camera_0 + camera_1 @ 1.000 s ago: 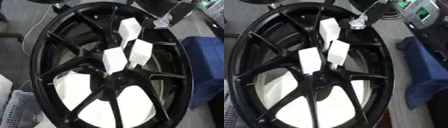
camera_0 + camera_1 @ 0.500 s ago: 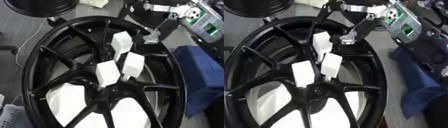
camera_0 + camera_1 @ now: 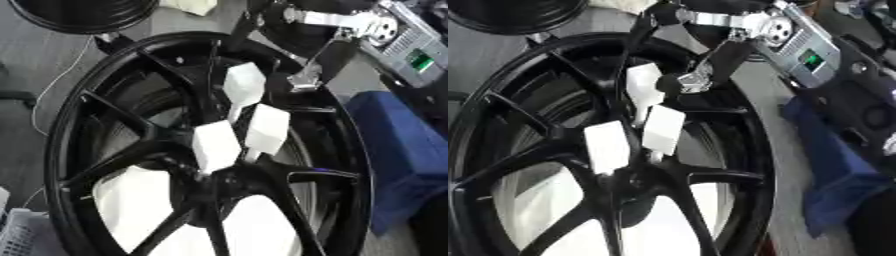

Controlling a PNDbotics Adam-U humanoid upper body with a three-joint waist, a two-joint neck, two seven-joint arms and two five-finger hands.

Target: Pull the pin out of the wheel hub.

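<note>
Three white pins [image 3: 216, 145] at wheel hub [image 3: 214, 182], robot hand [image 3: 697, 80] above

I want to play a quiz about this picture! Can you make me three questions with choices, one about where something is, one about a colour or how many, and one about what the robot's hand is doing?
1. Where is the blue thing?
A. To the right of the wheel
B. Inside the wheel
C. On top of the white tags

2. How many white tags stand near the middle of the wheel?
A. One
B. Three
C. Six

3. Is the robot's hand holding a white tag?
A. Yes, it holds two
B. Yes, it holds one
C. No, it is apart from them

Answers:
1. A: the blue thing lies past the right rim of the black wheel.
2. B: three white tags stand by the hub.
3. C: the right hand is over the rim, touching no tag.
</note>
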